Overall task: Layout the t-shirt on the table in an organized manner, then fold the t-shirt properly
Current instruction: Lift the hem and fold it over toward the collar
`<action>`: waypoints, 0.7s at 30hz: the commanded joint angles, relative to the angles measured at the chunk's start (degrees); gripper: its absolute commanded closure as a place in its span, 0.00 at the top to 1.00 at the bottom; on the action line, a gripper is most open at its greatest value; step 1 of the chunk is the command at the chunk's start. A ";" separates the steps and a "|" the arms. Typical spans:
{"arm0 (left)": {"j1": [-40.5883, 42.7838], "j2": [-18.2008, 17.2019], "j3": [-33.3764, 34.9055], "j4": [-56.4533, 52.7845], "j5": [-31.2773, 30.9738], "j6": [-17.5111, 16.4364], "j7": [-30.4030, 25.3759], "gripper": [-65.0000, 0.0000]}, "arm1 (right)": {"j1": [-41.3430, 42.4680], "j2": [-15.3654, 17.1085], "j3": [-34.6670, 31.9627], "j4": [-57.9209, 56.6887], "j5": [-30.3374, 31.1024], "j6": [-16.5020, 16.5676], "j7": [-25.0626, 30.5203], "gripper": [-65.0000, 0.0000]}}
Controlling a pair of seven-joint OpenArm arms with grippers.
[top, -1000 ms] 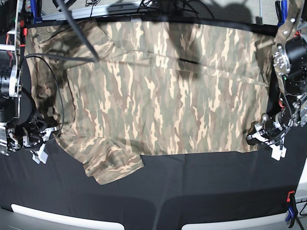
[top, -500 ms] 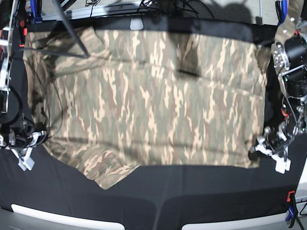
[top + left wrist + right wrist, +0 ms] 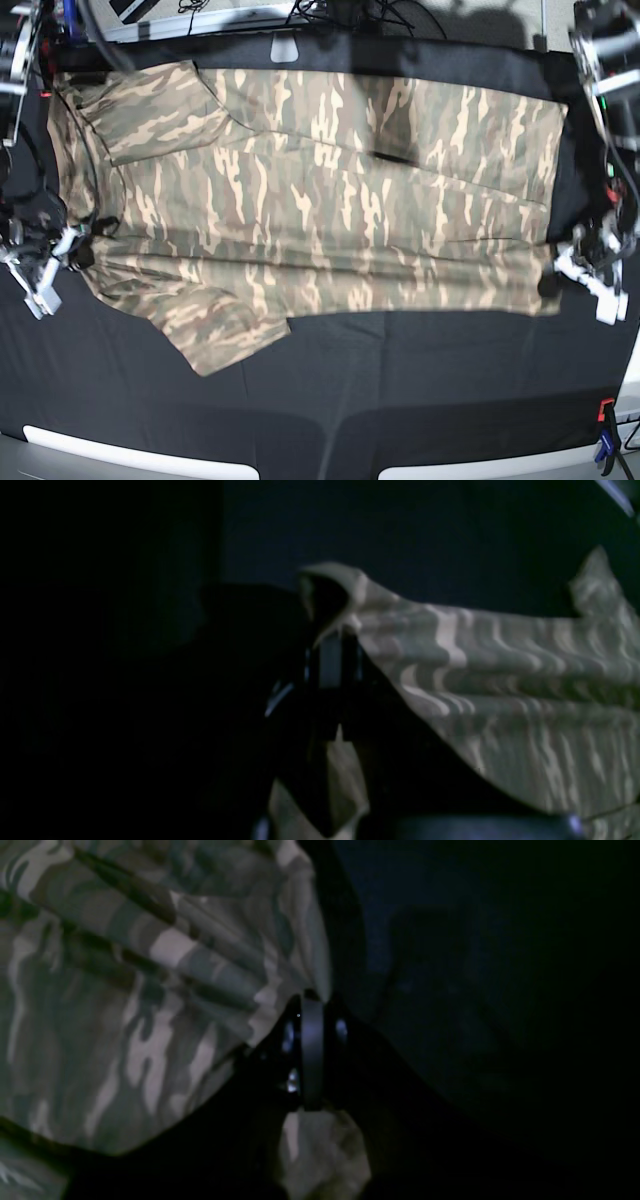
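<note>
A: Where is the soft camouflage-print t-shirt in tan, olive, brown and cream [image 3: 320,190] lying?

B: It is spread across the far half of the wide worktop covered in matte black cloth [image 3: 400,390], with one short sleeve pointing toward the near edge.

A: Why are the arms at opposite ends of it?

B: I judge they are lifting the fabric's near edge to fold it toward the far side. The left gripper [image 3: 560,280] is clenched on the shirt's edge; its wrist view shows cloth pinched between the closed jaws. The right gripper [image 3: 80,250] is likewise clamped on the opposite edge.

A: Any brand or writing?

B: None is readable. A small pale patch sits at the far edge, but it is too small to read.
</note>
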 commanded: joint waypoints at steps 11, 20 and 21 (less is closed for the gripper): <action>17.00 -0.70 -7.50 21.51 -6.62 1.07 0.74 0.00 | -19.98 1.75 17.25 21.66 4.92 -0.61 -2.62 0.00; 25.29 -0.70 -11.15 25.46 -7.72 1.05 0.74 0.00 | -32.83 -1.60 27.28 30.27 6.23 -0.28 -3.02 0.00; 25.62 -0.72 -11.15 25.46 -7.78 1.05 0.76 0.00 | -33.48 -2.56 28.24 30.75 6.21 0.00 -3.02 0.00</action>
